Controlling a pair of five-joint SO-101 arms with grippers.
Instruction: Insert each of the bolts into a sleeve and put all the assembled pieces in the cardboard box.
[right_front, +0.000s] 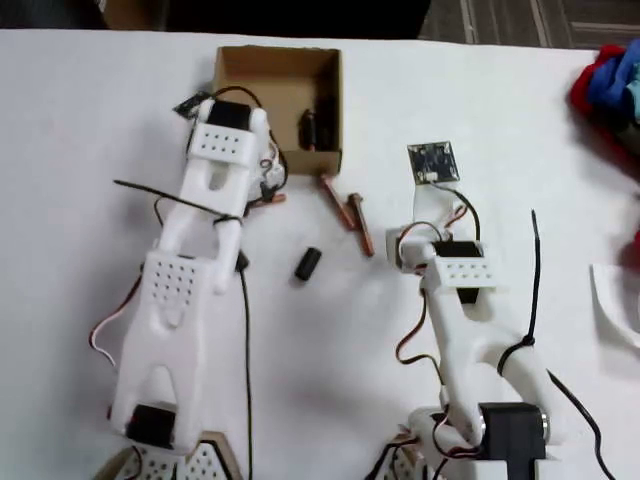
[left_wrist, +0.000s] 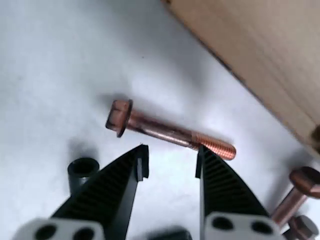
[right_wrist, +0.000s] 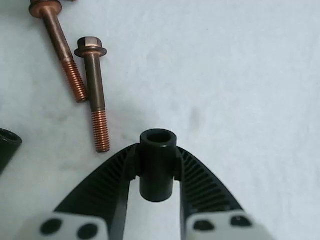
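Fingers of the left gripper (left_wrist: 171, 162) stand a moderate way apart with nothing between them. A copper bolt (left_wrist: 170, 131) lies flat on the white table (left_wrist: 55, 55) right at their tips, and I cannot tell whether one tip touches it. The cardboard box (left_wrist: 260, 60) is just beside that bolt. On my right wrist view the right gripper (right_wrist: 156, 156) is clamped on a black sleeve (right_wrist: 158, 172), its open bore towards the camera. Two more bolts (right_wrist: 95, 90) lie side by side on the table near it, heads pointing away from the gripper. From above I see a loose sleeve (right_front: 307, 264) lying between the arms, and a dark piece (right_front: 312, 128) inside the box, by the wall nearer the right arm.
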